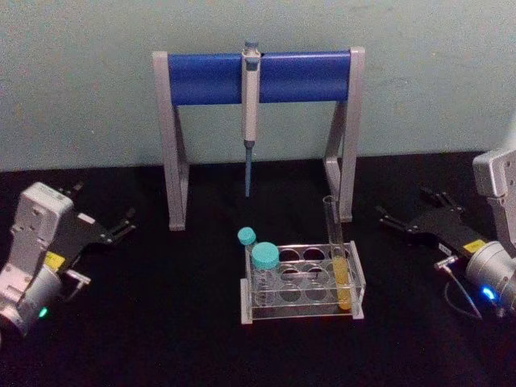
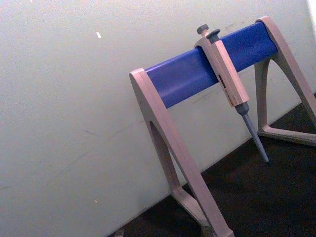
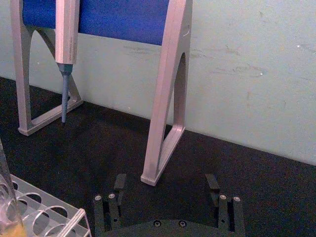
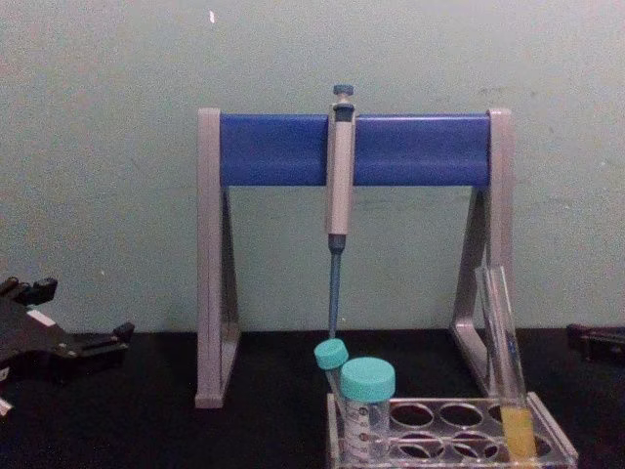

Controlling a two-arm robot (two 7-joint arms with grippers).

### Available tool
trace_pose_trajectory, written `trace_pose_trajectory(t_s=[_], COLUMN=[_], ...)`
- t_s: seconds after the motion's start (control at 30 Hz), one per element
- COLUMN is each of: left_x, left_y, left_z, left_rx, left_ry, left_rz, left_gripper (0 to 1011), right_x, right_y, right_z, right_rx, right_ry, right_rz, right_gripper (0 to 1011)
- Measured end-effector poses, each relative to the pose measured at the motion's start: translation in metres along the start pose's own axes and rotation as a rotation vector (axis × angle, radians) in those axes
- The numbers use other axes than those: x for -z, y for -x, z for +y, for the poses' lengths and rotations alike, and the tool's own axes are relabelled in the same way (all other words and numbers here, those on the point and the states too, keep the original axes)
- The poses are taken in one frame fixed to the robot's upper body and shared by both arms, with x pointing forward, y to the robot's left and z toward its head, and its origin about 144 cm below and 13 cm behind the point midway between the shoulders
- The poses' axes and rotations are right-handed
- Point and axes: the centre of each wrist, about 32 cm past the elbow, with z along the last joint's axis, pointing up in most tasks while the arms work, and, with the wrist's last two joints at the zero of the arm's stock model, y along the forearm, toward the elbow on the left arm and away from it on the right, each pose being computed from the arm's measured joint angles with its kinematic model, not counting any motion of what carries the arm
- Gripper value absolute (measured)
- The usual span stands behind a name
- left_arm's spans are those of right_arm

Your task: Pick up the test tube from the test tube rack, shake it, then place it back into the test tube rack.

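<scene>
The test tube point(image 1: 337, 246) stands in the right end of the clear test tube rack point(image 1: 300, 305), leaning a little, with yellow-orange liquid at its bottom. From the chest, the test tube point(image 4: 501, 342) rises well above the rack point(image 4: 459, 442). My right gripper point(image 1: 409, 208) is held open above the black table to the right of the rack, with nothing between its fingers. The right wrist view shows that gripper point(image 3: 165, 183) spread wide, with the rack's corner point(image 3: 47, 217) beside it. My left gripper point(image 1: 105, 208) lies open far to the left, apart from the rack.
A grey-and-blue pipette stand point(image 1: 258, 76) stands behind the rack, with a pipette point(image 1: 250, 121) hanging from its bar. Two teal-capped tubes point(image 1: 264, 258) occupy the rack's left end. A pale wall closes off the back. Black tabletop lies between each gripper and the rack.
</scene>
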Motion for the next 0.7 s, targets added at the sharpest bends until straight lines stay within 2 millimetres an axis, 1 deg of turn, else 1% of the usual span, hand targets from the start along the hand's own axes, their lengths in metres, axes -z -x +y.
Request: trace_pose_trajectory(t_s=[0.7], left_x=[0.0000], left_y=[0.0000], left_z=[0.0000], left_rx=[0.000], left_ry=[0.000], left_rz=[0.000], left_gripper=[1001], right_x=[-0.0001], right_y=[0.0000], right_z=[0.0000], right_rx=[0.000], right_ry=[-0.001], right_rz=[0.000], right_gripper=[1000])
